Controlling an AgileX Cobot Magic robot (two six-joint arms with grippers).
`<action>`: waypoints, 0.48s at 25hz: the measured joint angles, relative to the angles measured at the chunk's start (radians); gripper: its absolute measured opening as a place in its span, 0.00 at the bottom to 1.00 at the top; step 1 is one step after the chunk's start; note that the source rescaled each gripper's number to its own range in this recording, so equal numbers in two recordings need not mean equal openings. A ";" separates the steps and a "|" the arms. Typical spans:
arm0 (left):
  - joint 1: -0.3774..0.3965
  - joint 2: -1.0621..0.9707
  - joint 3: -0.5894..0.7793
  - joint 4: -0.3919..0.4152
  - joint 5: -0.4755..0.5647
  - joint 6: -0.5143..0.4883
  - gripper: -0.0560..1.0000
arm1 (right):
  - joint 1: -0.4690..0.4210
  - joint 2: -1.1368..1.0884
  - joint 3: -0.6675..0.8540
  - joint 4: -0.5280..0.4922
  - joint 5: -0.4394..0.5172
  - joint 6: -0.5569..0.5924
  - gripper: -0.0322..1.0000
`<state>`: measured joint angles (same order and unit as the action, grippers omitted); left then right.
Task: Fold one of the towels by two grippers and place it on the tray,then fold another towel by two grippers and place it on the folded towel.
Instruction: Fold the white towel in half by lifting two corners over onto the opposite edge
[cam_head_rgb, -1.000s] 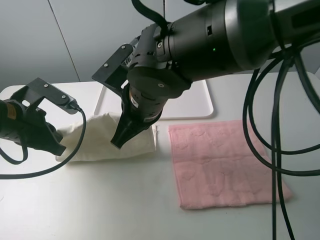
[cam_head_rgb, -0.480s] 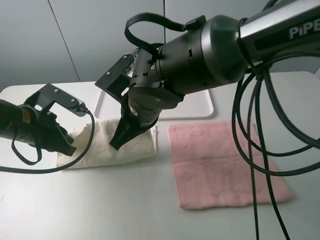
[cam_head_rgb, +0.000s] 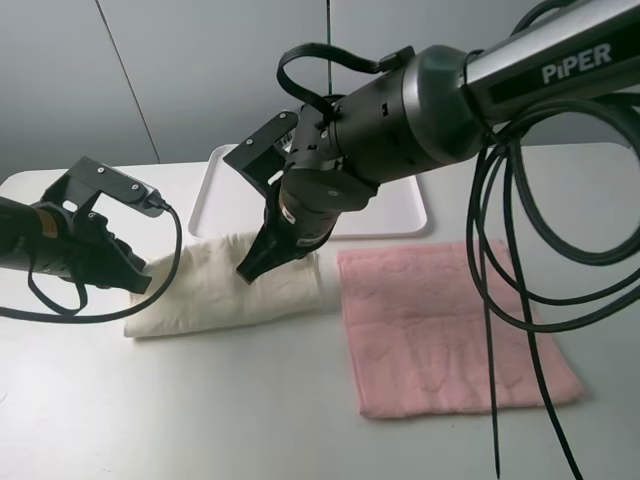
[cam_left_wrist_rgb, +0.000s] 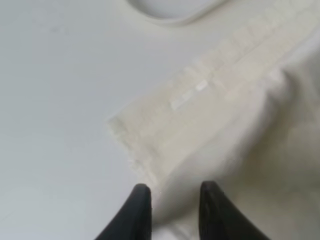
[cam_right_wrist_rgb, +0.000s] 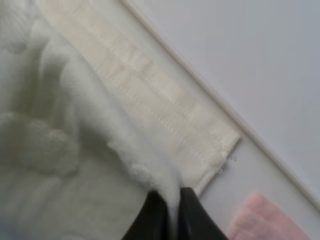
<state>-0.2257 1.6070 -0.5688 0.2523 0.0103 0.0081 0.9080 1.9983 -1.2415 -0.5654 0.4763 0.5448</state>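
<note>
Table (cam_head_rgb: 200, 420) first: white tray (cam_head_rgb: 400, 205) at the back, bare, waiting. Pink towel (cam_head_rgb: 440, 330) flat on the R side, untouched, 2nd in line. Cream towel (cam_head_rgb: 210, 295) folded to a strip just in front of the tray, not on it yet. R claw (cam_right_wrist_rgb: 169, 200) pressed tight, pinching the towel's edge nr the pink one, prob. to lay the fold down. L claw (cam_left_wrist_rgb: 171, 197) at the opp. end, jaws parted a little over the corner; gripping nothing, far as I can see.

The cream towel (cam_head_rgb: 205, 290) is lying folded in a long strip just beside the white tray (cam_head_rgb: 402, 212); the pink towel (cam_head_rgb: 440, 330) is lying spread flat next to it
</note>
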 joint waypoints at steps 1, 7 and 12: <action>0.005 0.000 0.000 0.000 -0.001 0.000 0.34 | 0.000 0.000 0.000 -0.004 -0.004 0.010 0.03; 0.005 0.000 0.000 0.000 -0.077 -0.002 0.43 | 0.000 0.000 0.000 -0.048 -0.028 0.061 0.18; 0.005 0.000 0.000 -0.055 -0.081 -0.002 0.91 | 0.000 0.000 0.000 -0.062 -0.030 0.097 0.89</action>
<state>-0.2203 1.6070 -0.5688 0.1968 -0.0705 0.0063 0.9080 1.9983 -1.2415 -0.6271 0.4461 0.6417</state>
